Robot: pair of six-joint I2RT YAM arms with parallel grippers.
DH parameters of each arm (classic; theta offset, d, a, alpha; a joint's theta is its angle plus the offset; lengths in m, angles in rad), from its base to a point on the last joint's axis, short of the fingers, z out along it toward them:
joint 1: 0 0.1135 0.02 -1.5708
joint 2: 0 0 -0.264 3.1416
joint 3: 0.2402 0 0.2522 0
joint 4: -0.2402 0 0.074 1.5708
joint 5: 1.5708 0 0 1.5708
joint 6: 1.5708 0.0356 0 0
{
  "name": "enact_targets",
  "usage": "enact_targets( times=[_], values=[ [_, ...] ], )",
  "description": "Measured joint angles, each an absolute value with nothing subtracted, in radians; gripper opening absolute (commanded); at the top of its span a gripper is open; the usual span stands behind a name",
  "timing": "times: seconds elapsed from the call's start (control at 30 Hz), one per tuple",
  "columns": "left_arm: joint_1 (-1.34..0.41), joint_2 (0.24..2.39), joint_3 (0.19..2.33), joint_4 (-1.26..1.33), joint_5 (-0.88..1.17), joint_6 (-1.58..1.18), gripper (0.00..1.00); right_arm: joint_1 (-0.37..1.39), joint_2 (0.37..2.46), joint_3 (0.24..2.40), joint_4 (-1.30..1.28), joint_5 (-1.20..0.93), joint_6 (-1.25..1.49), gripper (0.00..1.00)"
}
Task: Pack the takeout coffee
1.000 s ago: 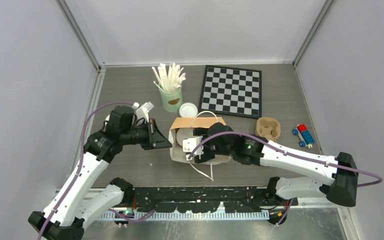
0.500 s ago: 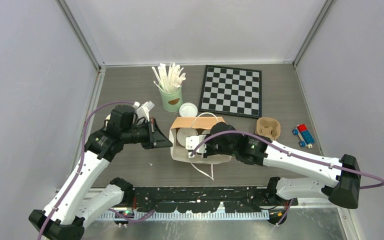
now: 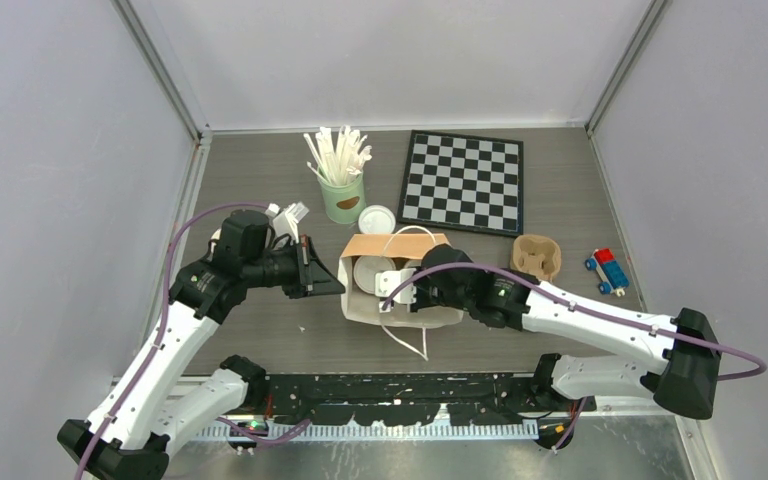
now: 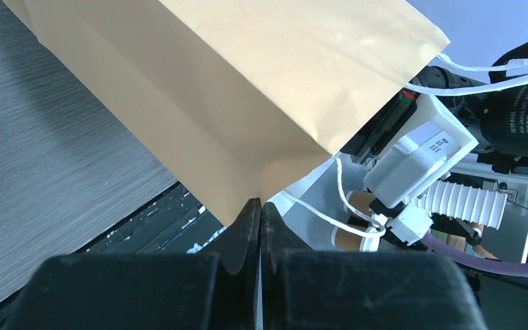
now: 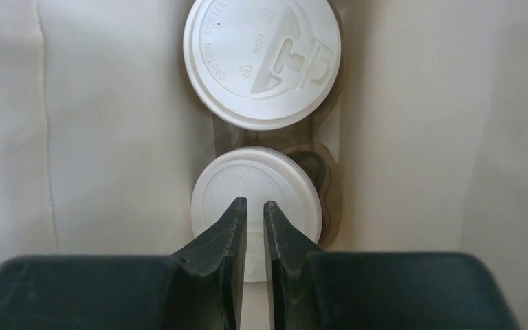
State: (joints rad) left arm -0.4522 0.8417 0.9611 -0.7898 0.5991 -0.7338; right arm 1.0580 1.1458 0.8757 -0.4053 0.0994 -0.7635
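A paper bag (image 3: 390, 245), tan outside and white inside, stands open at the table's middle. Two takeout coffee cups sit inside it in a brown pulp tray (image 5: 326, 165). Only their white lids show, the far lid (image 5: 261, 58) and the near lid (image 5: 282, 185). My right gripper (image 5: 255, 203) reaches down into the bag just above the near lid. Its jaws are a narrow slit apart with nothing between them. My left gripper (image 4: 260, 203) is shut on the bag's left rim (image 4: 247, 82) and holds the mouth open. Both lids show from above.
Behind the bag stand a mint-green can of white sticks (image 3: 342, 195) and a round white lid (image 3: 376, 219). A chessboard (image 3: 463, 182) lies at the back right. A second pulp tray (image 3: 537, 255) and a toy truck (image 3: 608, 270) sit right of the bag.
My right gripper's jaws have drawn together from wide apart to a narrow slit above the near lid. The left gripper and the bag have not moved.
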Motion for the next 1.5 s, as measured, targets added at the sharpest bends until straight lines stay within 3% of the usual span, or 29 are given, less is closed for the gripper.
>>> enact_targets(
  times=[0.73,1.5],
  values=[
    [-0.452,0.841,0.961,-0.790,0.600,-0.733,0.00,1.043,1.220,0.850,-0.286,0.283,-0.802,0.14],
    [-0.452,0.881,1.023,-0.791,0.598,-0.733,0.00,1.019,1.216,0.842,-0.267,0.277,-0.780,0.14]
  ],
)
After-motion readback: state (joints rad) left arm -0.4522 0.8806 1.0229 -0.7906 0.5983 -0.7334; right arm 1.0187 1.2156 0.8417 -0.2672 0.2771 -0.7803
